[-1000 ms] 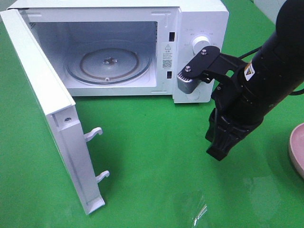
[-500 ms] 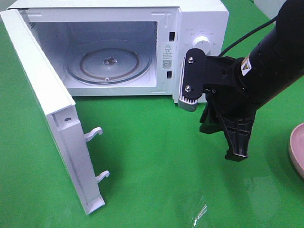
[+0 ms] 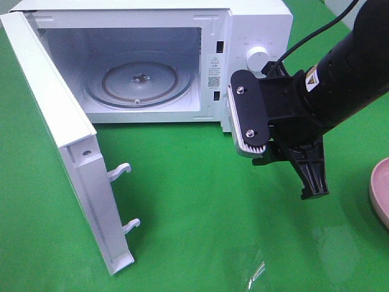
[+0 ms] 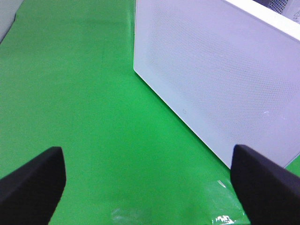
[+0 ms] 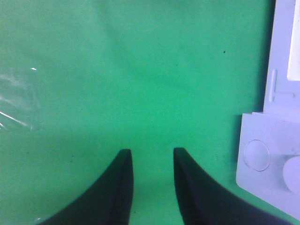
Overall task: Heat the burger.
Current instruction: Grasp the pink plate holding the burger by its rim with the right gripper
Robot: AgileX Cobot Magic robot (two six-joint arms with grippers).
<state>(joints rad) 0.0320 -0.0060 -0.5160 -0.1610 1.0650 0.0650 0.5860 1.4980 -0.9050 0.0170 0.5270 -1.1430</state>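
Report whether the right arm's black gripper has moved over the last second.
Yes. The black right gripper turned and shifted slightly in front of the white microwave's control panel.

We count one microwave, one glass turntable, two latch hooks, one pink plate, one bench, plus a left claw and a right claw.

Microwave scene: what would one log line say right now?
white box-shaped microwave: door open; right gripper: open, holding nothing; left gripper: open; burger: not visible
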